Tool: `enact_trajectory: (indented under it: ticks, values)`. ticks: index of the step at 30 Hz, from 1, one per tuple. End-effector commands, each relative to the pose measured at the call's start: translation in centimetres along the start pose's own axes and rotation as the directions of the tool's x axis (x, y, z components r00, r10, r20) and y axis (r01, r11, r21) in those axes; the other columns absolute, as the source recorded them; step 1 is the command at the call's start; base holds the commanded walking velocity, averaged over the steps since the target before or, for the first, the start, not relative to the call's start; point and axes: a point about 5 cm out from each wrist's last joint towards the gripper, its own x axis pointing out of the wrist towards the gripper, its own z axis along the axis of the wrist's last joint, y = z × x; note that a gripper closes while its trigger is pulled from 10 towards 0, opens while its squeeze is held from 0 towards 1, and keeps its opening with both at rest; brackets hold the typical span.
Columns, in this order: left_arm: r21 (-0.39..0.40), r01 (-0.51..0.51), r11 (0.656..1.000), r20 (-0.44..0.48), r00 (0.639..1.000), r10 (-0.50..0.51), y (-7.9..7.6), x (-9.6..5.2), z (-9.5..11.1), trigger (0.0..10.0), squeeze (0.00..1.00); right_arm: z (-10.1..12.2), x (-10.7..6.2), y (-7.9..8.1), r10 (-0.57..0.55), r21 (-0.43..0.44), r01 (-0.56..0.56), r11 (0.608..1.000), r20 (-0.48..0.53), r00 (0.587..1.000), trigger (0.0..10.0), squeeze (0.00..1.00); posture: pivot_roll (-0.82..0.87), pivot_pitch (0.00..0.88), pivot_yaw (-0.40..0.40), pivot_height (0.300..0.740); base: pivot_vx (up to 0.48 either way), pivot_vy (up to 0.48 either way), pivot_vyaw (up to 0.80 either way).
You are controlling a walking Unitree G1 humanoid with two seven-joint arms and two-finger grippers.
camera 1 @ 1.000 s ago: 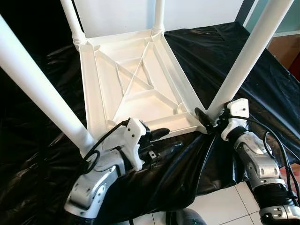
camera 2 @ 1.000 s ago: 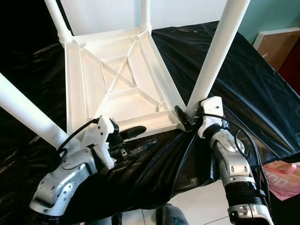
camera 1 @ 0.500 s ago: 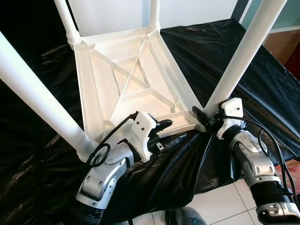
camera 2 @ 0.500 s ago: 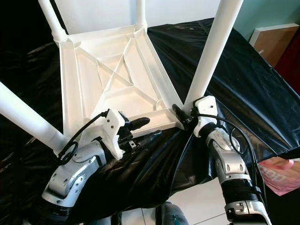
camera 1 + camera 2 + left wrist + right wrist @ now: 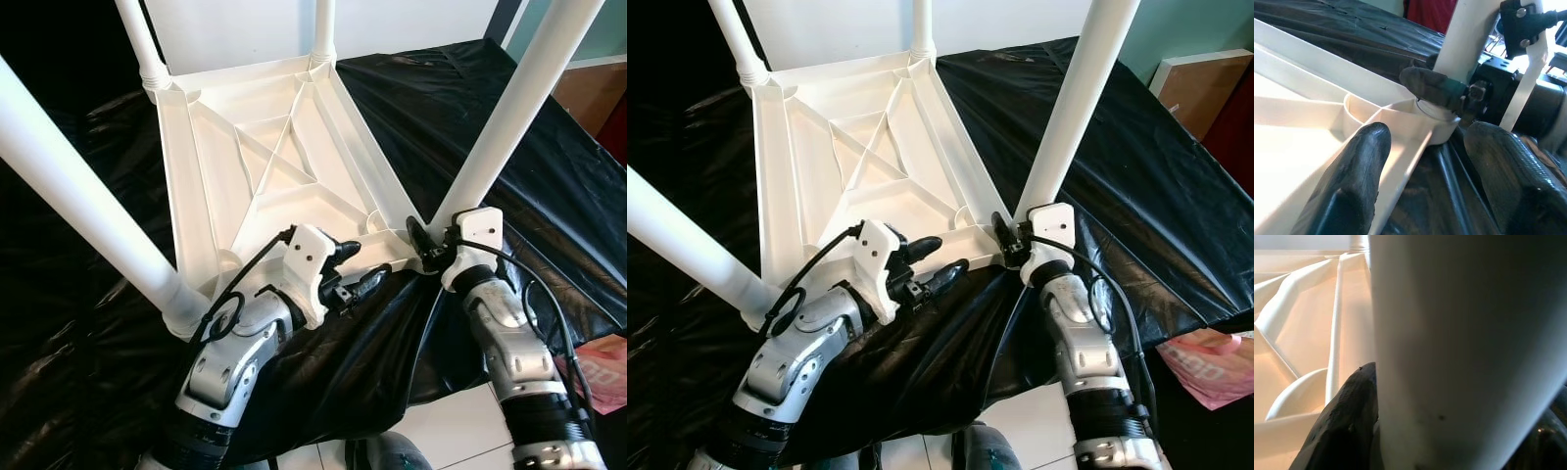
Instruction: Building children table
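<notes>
A white plastic children's table (image 5: 274, 166) lies upside down on black sheeting, its four legs pointing up. My right gripper (image 5: 436, 240) is shut on the base of the near right leg (image 5: 509, 117); in the right wrist view the leg (image 5: 1449, 333) sits between the black fingers (image 5: 1347, 426). My left gripper (image 5: 364, 264) is open at the table's near rim (image 5: 1400, 161), close to that same corner. One finger (image 5: 1361, 161) lies inside the ribbed underside and the other (image 5: 1503, 166) outside over the sheeting. The near left leg (image 5: 78, 196) rises at my left.
Black plastic sheeting (image 5: 470, 88) covers the surface under the table and hangs over its front edge. White floor tiles (image 5: 451, 431) show below. A pink object (image 5: 1215, 367) lies on the floor at the right, and a brown box (image 5: 1205, 88) stands at the far right.
My left gripper has moved a little to the right along the near rim, from about its middle. The right gripper stays on its leg.
</notes>
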Motion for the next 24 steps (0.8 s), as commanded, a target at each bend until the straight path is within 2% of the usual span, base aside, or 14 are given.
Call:
enact_trajectory:
  ticks: [1,6,9,16,17,18,24]
  values:
    - [0.028,-0.014,1.000,0.000,1.000,0.014,-0.1,0.3,-0.1,10.0,0.00,-2.0,-1.3,-0.8,-0.220,-0.046,0.216,0.975,-0.092,0.971,10.0,0.00,-0.01,0.163,-0.033,0.740,0.000,0.000,0.00]
    - [0.035,-0.025,0.999,0.004,1.000,0.025,0.1,0.3,0.1,10.0,0.00,-2.4,-1.6,-0.1,-0.285,-0.035,0.283,0.958,-0.128,0.950,10.0,0.00,0.01,0.166,-0.030,0.740,0.000,0.000,0.00]
    - [0.052,-0.034,0.998,0.004,0.999,0.034,0.3,0.1,0.1,10.0,0.00,-2.2,-1.7,0.8,-0.258,0.000,0.259,0.966,-0.121,0.959,10.0,0.00,0.01,0.168,-0.025,0.740,0.000,0.000,0.00]
    - [0.067,-0.035,0.997,0.002,0.999,0.035,0.5,0.1,0.1,10.0,0.00,-1.6,-1.7,0.8,-0.220,0.031,0.223,0.974,-0.078,0.972,10.0,0.00,0.00,0.164,-0.019,0.740,0.000,0.000,0.00]
    - [0.067,-0.033,0.997,0.003,0.999,0.032,0.5,0.2,0.1,10.0,0.00,-1.5,-1.7,0.7,-0.209,0.032,0.212,0.977,-0.066,0.976,10.0,0.02,0.00,0.164,-0.020,0.740,0.000,0.000,0.00]
    - [0.068,-0.028,0.997,0.008,1.000,0.027,0.5,0.3,0.2,10.0,0.00,-1.1,-1.8,0.6,-0.185,0.041,0.186,0.982,-0.040,0.982,10.0,1.00,0.00,0.164,-0.022,0.740,0.000,0.000,0.00]
    - [0.086,-0.014,0.996,0.015,1.000,0.013,0.5,0.3,0.2,10.0,0.00,-0.5,-1.8,0.0,-0.139,0.037,0.139,0.990,0.009,0.990,10.0,1.00,-0.01,0.160,-0.029,0.740,0.000,0.000,0.00]
